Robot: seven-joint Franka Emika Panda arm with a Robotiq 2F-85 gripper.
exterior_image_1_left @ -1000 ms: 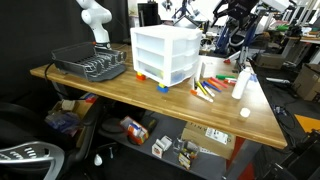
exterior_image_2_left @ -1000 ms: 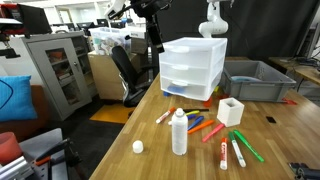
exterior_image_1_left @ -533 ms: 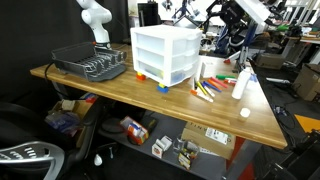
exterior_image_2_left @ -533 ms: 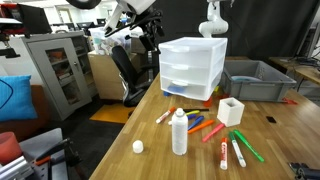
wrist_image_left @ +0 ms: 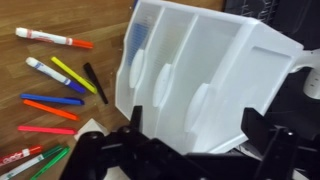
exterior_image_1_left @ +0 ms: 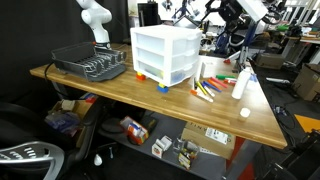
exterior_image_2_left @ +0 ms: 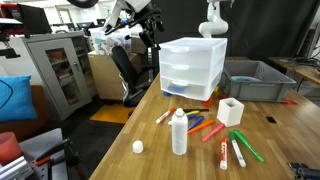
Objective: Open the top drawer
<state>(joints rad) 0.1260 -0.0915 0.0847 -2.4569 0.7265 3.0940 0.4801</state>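
The white drawer unit (exterior_image_1_left: 165,55) stands on the wooden table and also shows in the other exterior view (exterior_image_2_left: 190,68). All three drawers are shut. The top drawer (exterior_image_2_left: 186,52) is the uppermost one; it shows in an exterior view (exterior_image_1_left: 186,42). In the wrist view the unit lies sideways and the top drawer (wrist_image_left: 208,85) is the band farthest from the markers. My gripper (wrist_image_left: 195,130) is open and empty, hovering off the unit's front near its top, apart from it. It shows in both exterior views (exterior_image_1_left: 218,20) (exterior_image_2_left: 151,32).
Coloured markers (exterior_image_1_left: 210,88) (exterior_image_2_left: 215,130) (wrist_image_left: 55,75) lie in front of the unit. A white bottle (exterior_image_2_left: 179,132) (exterior_image_1_left: 241,82), a small white cup (exterior_image_2_left: 230,110) and a white cap (exterior_image_2_left: 137,147) stand nearby. There is a black dish rack (exterior_image_1_left: 90,65) and a grey bin (exterior_image_2_left: 255,80).
The arm has tilted and shifted near the unit's front top. The drawers and table objects have not moved.
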